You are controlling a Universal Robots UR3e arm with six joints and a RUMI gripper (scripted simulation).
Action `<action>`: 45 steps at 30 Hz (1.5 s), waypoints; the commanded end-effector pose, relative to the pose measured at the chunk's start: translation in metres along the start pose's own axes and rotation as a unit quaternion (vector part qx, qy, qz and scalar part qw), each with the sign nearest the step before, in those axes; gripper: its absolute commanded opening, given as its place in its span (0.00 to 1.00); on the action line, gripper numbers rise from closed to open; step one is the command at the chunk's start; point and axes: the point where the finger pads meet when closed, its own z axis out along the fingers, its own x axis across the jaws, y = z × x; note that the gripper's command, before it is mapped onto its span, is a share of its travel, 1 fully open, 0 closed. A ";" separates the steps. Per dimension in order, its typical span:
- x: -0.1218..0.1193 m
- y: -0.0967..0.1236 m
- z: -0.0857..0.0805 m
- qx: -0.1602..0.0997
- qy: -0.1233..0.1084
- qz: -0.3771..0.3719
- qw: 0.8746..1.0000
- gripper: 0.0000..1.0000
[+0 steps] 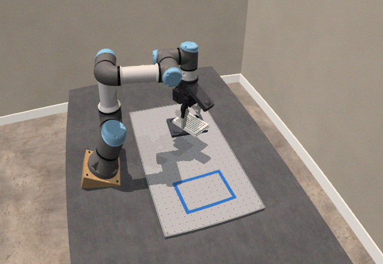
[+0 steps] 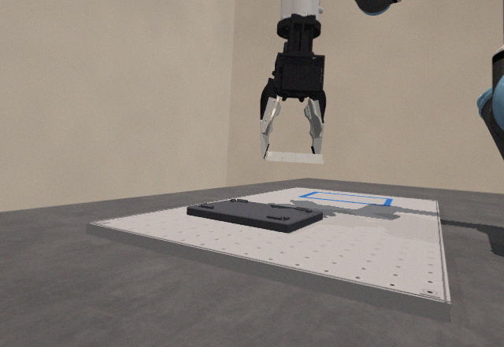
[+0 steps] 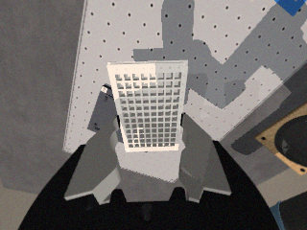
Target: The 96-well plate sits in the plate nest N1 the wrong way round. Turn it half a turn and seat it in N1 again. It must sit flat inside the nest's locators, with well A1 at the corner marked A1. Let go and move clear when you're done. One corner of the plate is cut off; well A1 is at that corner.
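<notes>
The white 96-well plate is held in the air, well above the board and roughly level. My gripper is shut on it, one finger on each long side. The dark nest N1 is unoccupied, with raised locators at its corners. In the top view the plate overlaps the nest in view and is turned at an angle to it; the wrist view shows the same skew. The plate's cut corner and the nest's A1 mark cannot be made out.
The nest stands on a light perforated board. A blue rectangle outline is marked toward the board's other end. The arm's wooden base stands beside the board.
</notes>
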 end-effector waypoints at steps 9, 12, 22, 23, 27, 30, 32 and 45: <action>-0.023 0.029 -0.002 0.003 0.003 0.001 1.000 0.00; -0.029 0.037 -0.002 0.003 0.003 0.001 1.000 0.00; -0.045 0.059 -0.002 0.003 0.003 0.001 1.000 0.00; -0.047 0.061 -0.002 0.003 0.003 0.001 1.000 0.00; -0.055 0.072 -0.003 0.003 0.003 0.001 1.000 0.00; -0.055 0.073 -0.003 0.003 0.003 0.001 1.000 0.00; -0.055 0.073 -0.003 0.003 0.003 0.001 1.000 0.00; -0.055 0.073 -0.003 0.003 0.003 -0.165 0.986 0.00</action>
